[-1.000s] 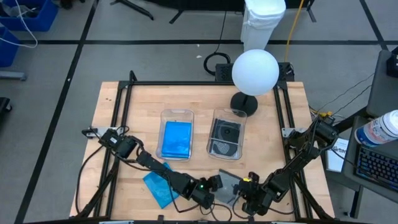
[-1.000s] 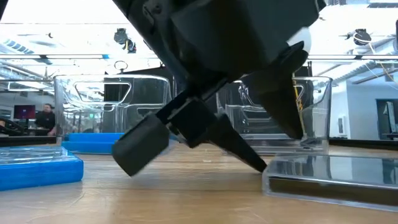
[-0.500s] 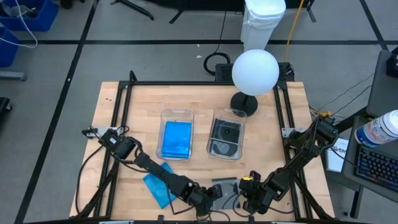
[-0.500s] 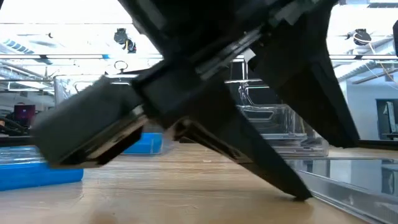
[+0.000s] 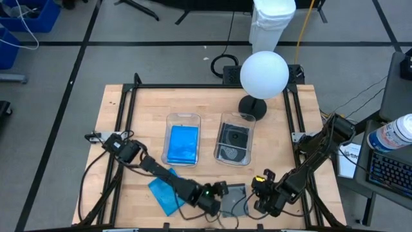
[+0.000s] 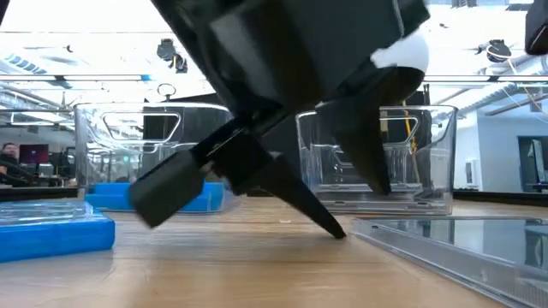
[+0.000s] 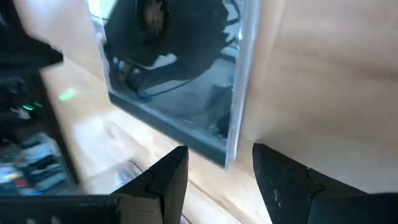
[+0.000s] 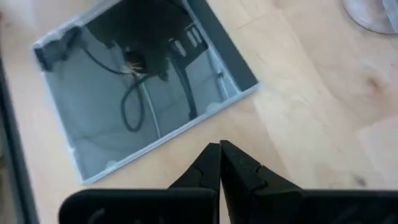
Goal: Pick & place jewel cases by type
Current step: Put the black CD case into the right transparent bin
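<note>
Since a second ago the right arm has drawn back toward the worktop's right side, and the left arm, which swung forward half a second ago, is back at the clear case near the front edge.

The wooden worktop (image 5: 206,103) carries everything, largest first. A white globe lamp (image 5: 264,74) stands at the back. Two clear plastic bins sit side by side in the middle: the left bin (image 5: 183,142) holds bright blue jewel cases (image 5: 182,144), and the right bin (image 5: 234,139) holds clear jewel cases (image 5: 232,143) with a round disc showing. A loose blue jewel case (image 5: 163,193) lies flat in front of the left bin, partly under the left arm. A clear jewel case (image 5: 233,198) lies flat near the front edge, between the two end effectors.

The left end effector (image 5: 219,191) sits low at that clear case's left edge; in the left wrist view its fingers (image 7: 163,180) stand apart, one to either side of the case's corner (image 7: 227,155), and grip nothing. The right end effector (image 5: 260,188) waits just right of the same case, its fingers (image 8: 219,165) pressed together and empty, with the case (image 8: 143,81) lying just beyond the tips.
</note>
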